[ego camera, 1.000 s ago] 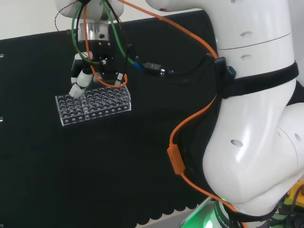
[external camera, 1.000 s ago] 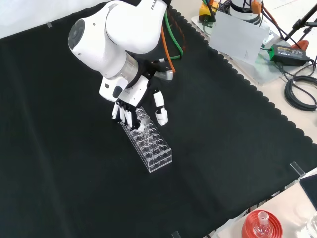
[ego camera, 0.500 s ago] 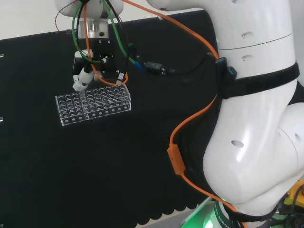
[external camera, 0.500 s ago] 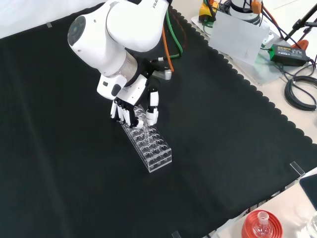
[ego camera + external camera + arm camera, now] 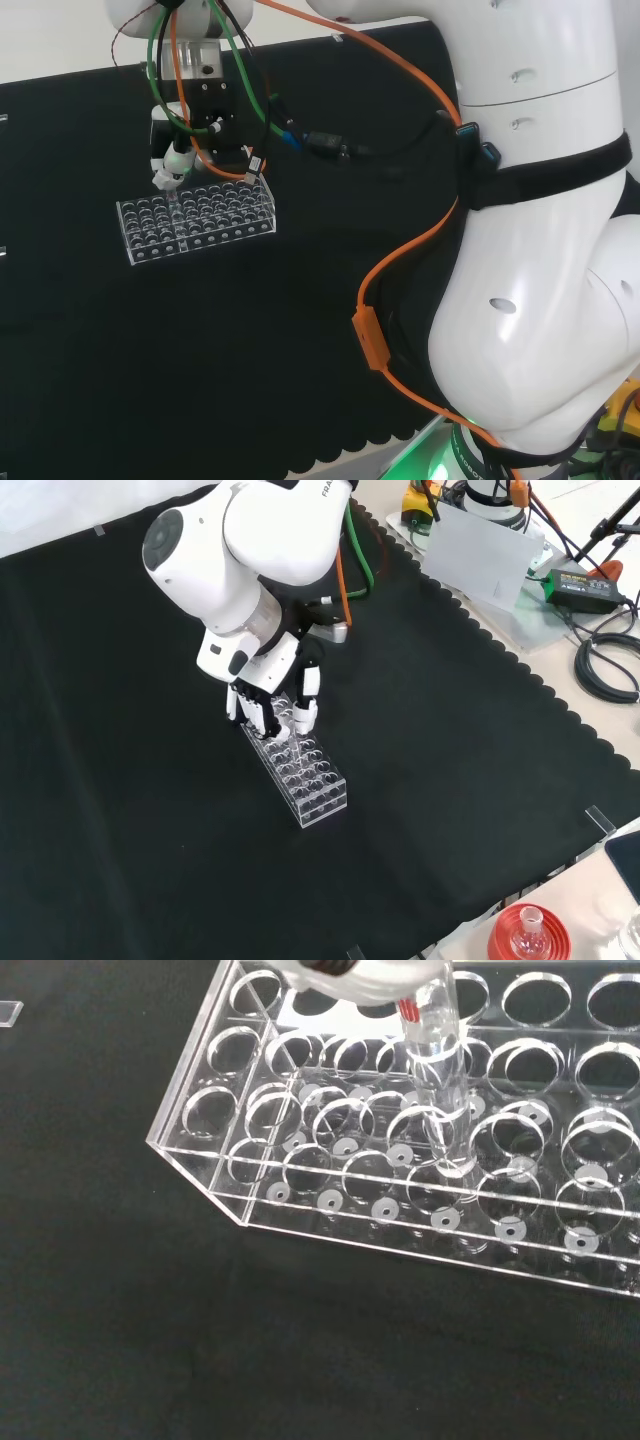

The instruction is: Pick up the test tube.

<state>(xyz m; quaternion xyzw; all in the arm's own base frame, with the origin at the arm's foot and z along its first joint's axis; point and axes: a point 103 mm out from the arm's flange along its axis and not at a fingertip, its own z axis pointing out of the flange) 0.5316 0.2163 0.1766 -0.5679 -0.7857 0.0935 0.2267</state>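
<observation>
While the hand (image 5: 270, 695) points down, its fingers (image 5: 305, 712) pinch the test tube (image 5: 440, 1090) — over the rack (image 5: 315, 790).

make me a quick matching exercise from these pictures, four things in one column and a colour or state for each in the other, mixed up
Things:
1. test tube
2. rack
3. cloth
4. cable

Colour or state:
A. orange, running along the white arm
B. black, covering the bench
C. clear, pinched at its top by the hand, lower end still in a hole
D. clear block with rows of round holes, standing on the cloth

Pairs: 1-C, 2-D, 3-B, 4-A
</observation>
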